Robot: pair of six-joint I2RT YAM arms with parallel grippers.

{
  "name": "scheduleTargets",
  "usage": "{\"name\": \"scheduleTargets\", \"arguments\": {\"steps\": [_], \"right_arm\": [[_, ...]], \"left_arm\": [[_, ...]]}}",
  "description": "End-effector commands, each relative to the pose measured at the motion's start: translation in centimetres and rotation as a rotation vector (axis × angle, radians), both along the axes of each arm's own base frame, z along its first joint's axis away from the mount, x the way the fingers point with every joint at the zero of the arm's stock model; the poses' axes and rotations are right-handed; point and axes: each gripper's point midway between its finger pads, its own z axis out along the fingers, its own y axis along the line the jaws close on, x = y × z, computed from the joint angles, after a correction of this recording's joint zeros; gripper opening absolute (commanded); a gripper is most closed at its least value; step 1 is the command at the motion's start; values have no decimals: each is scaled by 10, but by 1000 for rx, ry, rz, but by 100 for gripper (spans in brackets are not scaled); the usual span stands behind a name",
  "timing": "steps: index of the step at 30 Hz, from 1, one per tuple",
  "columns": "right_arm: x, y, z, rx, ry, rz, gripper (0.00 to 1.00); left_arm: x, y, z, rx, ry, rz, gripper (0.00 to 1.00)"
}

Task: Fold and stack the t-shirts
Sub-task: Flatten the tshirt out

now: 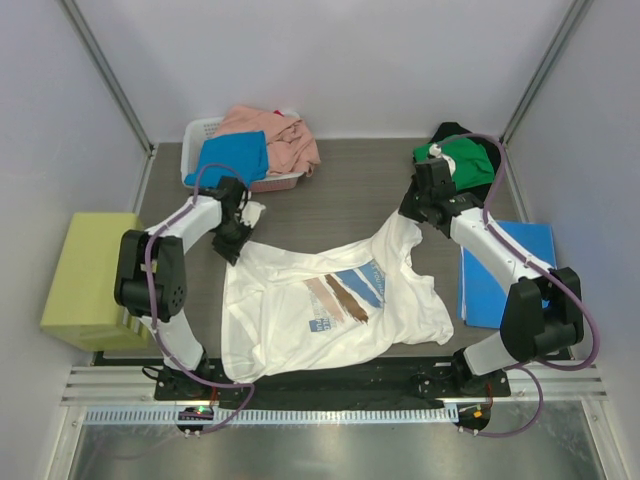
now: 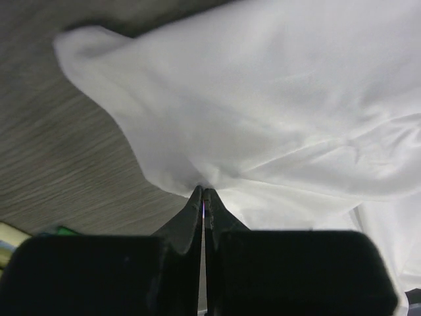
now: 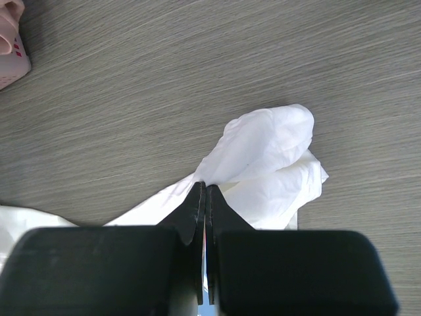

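A white t-shirt [image 1: 330,305] with a blue-and-brown chest print lies spread on the table's middle, print up. My left gripper [image 1: 240,235] is shut on its far left corner; the left wrist view shows white cloth [image 2: 276,118] pinched at the fingertips. My right gripper [image 1: 412,212] is shut on its far right corner; the right wrist view shows the bunched white cloth [image 3: 270,155] in the closed jaws. Salmon pink [image 1: 275,135] and bright blue [image 1: 235,158] t-shirts lie in the basket. A green t-shirt [image 1: 470,160] lies on a black one [image 1: 452,132] at the far right.
The white plastic basket [image 1: 200,135] stands at the far left. A flat blue folder [image 1: 505,270] lies at the right, under the right arm. A yellow-green block [image 1: 90,280] sits on the table at its left edge. Metal frame posts rise at both far corners.
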Motion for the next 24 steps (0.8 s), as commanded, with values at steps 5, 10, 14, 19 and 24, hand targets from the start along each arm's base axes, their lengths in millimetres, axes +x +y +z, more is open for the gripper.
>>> {"name": "scheduleTargets", "arguments": {"steps": [5, 10, 14, 19, 24], "right_arm": [[9, 3, 66, 53, -193, 12, 1], [1, 2, 110, 92, -323, 18, 1], [-10, -5, 163, 107, -445, 9, 1], [-37, -10, 229, 155, -591, 19, 1], [-86, -21, 294, 213, -746, 34, 1]], "left_arm": [[72, 20, 135, -40, -337, 55, 0], [62, 20, 162, -56, -392, 54, 0], [53, 32, 170, -23, -429, 77, 0], [46, 47, 211, -10, -540, 127, 0], [30, 59, 286, 13, -730, 164, 0]]}}
